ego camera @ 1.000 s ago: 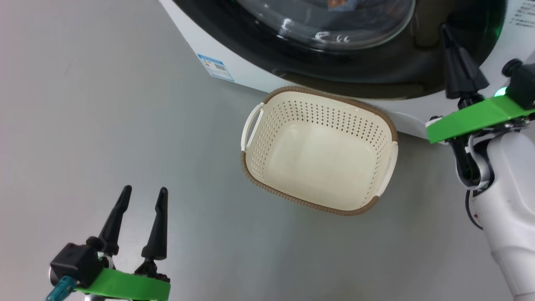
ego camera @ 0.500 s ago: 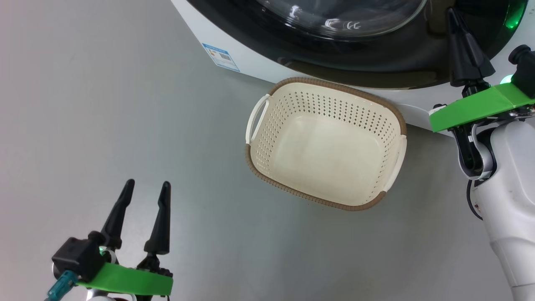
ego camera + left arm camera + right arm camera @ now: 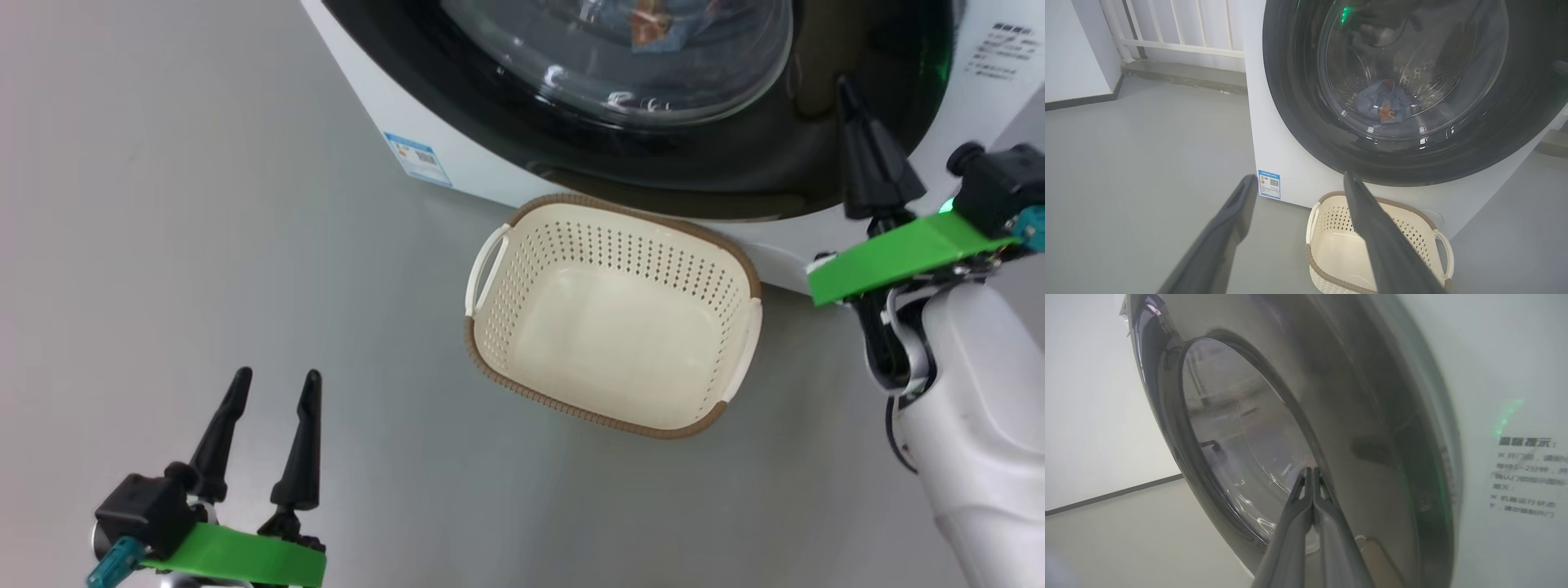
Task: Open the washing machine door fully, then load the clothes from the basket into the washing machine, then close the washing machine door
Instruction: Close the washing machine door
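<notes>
Blue QR-code label sticker (image 3: 1269, 184) low on white washing machine (image 3: 1274, 134) front

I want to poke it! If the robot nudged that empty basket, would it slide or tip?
The basket looks like thin holey plastic and empty, so probably light and likely to slide. Wide and low, it likely won't tip.

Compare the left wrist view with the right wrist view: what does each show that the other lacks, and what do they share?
Left wrist view's own: the empty basket, the clothes in the drum, the blue label sticker, the open left gripper. Right wrist view's own: the shut right gripper, a printed notice. Shared: the washing machine door and the white washing machine.
</notes>
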Robot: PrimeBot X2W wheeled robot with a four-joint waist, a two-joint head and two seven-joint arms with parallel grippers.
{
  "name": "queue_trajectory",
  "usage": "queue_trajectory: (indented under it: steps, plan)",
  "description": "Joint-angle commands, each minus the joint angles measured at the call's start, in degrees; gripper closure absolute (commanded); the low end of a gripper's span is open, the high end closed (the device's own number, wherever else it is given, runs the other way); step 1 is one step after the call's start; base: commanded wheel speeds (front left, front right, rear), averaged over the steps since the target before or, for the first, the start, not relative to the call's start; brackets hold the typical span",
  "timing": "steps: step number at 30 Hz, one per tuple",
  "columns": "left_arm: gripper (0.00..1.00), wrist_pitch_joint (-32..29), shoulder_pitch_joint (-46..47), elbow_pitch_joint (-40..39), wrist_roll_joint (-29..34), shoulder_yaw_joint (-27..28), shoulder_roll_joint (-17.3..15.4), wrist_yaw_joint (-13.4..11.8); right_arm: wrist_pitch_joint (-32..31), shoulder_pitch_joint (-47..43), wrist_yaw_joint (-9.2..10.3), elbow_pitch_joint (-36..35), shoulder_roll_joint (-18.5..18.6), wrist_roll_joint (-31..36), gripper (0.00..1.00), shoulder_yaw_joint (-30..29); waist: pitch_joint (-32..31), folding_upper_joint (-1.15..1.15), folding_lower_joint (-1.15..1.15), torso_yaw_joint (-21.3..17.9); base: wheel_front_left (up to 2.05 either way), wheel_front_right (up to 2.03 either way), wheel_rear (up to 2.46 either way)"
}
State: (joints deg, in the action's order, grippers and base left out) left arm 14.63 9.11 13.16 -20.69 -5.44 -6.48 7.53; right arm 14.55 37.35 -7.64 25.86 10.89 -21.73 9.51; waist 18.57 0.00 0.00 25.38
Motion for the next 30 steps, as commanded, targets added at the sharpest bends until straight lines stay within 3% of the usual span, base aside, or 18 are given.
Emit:
queue_trajectory:
  steps: [1,4,5,8,10,11,12,13,30]
  plan:
    - [0.0,0.4,-0.3,-0.7,0.2,2.4,-2.1,0.0,0.4,-1.4,0.15,-1.8,-1.0,-0.8,1.0,1.5,-1.9,0.0,0.0,-1.2,0.0,0.0,0.0]
    - [0.0,0.4,-1.1,-0.4,0.4,2.9,-2.6,0.0,0.4,-3.3,0.15,-2.3,-1.5,-1.2,1.0,2.0,-3.5,0.0,0.0,-2.1,0.0,0.0,0.0]
    - [0.0,0.4,-1.3,-0.3,0.4,3.0,-2.7,0.0,0.4,-4.0,0.15,-2.4,-1.6,-1.4,0.95,2.2,-4.0,0.0,0.0,-2.5,0.0,0.0,0.0]
    - [0.0,0.4,-2.0,-0.1,0.6,3.3,-3.2,0.0,0.4,-6.0,0.15,-2.7,-1.9,-1.7,0.66,2.4,-5.6,0.0,0.0,-3.4,0.0,0.0,0.0]
    - [0.0,0.4,-2.5,0.0,0.7,3.4,-3.6,0.0,0.4,-7.3,0.15,-3.0,-2.2,-1.9,0.53,2.4,-6.6,0.0,0.0,-4.2,0.0,0.0,0.0]
    - [0.0,0.4,-2.8,0.0,0.7,3.5,-3.8,0.0,0.4,-7.9,0.15,-3.2,-2.3,-1.9,0.36,2.3,-7.1,0.0,0.0,-4.6,0.0,0.0,0.0]
    - [0.0,0.4,-3.0,0.1,0.8,3.6,-4.1,0.0,0.4,-8.6,0.15,-3.5,-2.5,-1.9,0.13,2.2,-7.6,0.0,0.0,-5.0,0.0,0.0,0.0]
    - [0.0,0.4,-3.2,0.2,0.9,3.6,-4.3,0.0,0.4,-9.2,0.15,-3.7,-2.6,-1.9,0.0,2.0,-8.1,0.0,0.0,-5.4,0.0,0.0,0.0]
    - [0.0,0.4,-5.8,0.6,1.6,4.4,-7.1,0.0,0.4,-20.0,0.15,-7.3,-3.5,-1.5,0.0,0.4,-13.9,0.0,0.0,-14.8,0.0,0.0,0.0]
